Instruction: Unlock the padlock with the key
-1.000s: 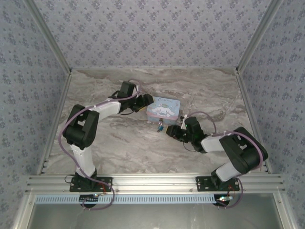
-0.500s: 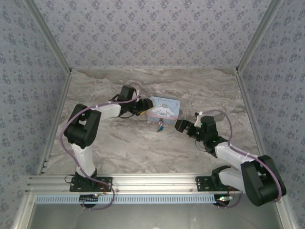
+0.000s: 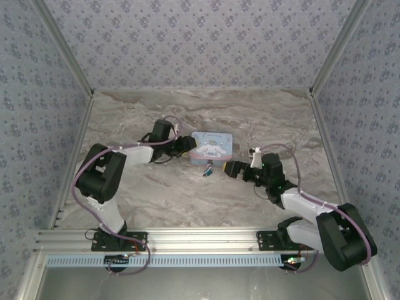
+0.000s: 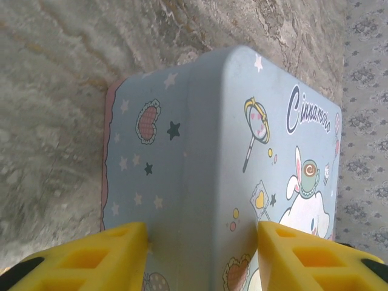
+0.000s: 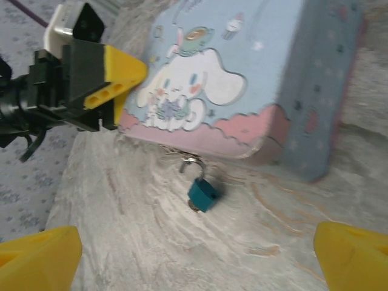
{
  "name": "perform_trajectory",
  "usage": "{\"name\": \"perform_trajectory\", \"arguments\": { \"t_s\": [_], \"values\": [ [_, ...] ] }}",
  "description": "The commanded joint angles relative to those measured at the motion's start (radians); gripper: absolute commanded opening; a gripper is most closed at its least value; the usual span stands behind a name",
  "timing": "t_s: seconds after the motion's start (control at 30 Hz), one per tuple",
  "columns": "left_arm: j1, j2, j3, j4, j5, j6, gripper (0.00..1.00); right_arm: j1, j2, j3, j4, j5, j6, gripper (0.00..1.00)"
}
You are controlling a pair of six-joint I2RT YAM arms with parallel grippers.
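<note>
Fingers of the right gripper point(image 5: 194, 254) (spread wide) should come down slowly around the padlock point(image 5: 203, 193) beside the tin point(image 5: 242, 79).

A grey-and-tan marbled tabletop point(image 3: 156, 194) fills the enclosure floor, its veins running in wavy streaks. Three walls papered in pale blue with a small floral pattern point(image 3: 200, 37) rise around it, joined at the corners by slanted silver aluminium posts point(image 3: 62, 53). A ribbed silver aluminium rail point(image 3: 200, 239) spans the near edge. Lighting is soft and even.
</note>
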Motion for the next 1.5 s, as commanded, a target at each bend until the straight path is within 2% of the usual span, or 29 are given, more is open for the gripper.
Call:
{"name": "perform_trajectory", "arguments": {
  "t_s": [0.0, 0.2, 0.5, 0.73, 0.93, 1.37, 1.47],
  "values": [
    [-0.016, -0.041, -0.06, -0.038, -0.049, -0.017, 0.48, 0.026, 0.051, 0.002, 0.118, -0.044, -0.018, 0.99],
    [-0.036, -0.098, -0.137, -0.015, -0.075, -0.044, 0.48, 0.099, 0.19, 0.038, 0.22, -0.049, -0.016, 0.92],
    [-0.051, -0.161, -0.217, 0.013, -0.118, -0.083, 0.48, 0.187, 0.33, 0.047, 0.336, 0.041, 0.005, 0.83],
    [-0.051, -0.177, -0.231, 0.015, -0.129, -0.091, 0.48, 0.259, 0.379, 0.042, 0.403, 0.165, -0.023, 0.76],
    [-0.053, -0.181, -0.231, 0.016, -0.13, -0.094, 0.48, 0.277, 0.43, 0.038, 0.452, 0.21, -0.019, 0.71],
    [-0.054, -0.18, -0.225, 0.015, -0.129, -0.098, 0.48, 0.294, 0.549, 0.067, 0.564, 0.204, 0.001, 0.54],
    [-0.055, -0.18, -0.225, 0.014, -0.129, -0.099, 0.48, 0.295, 0.576, 0.076, 0.576, 0.204, 0.01, 0.53]
  ]
}}
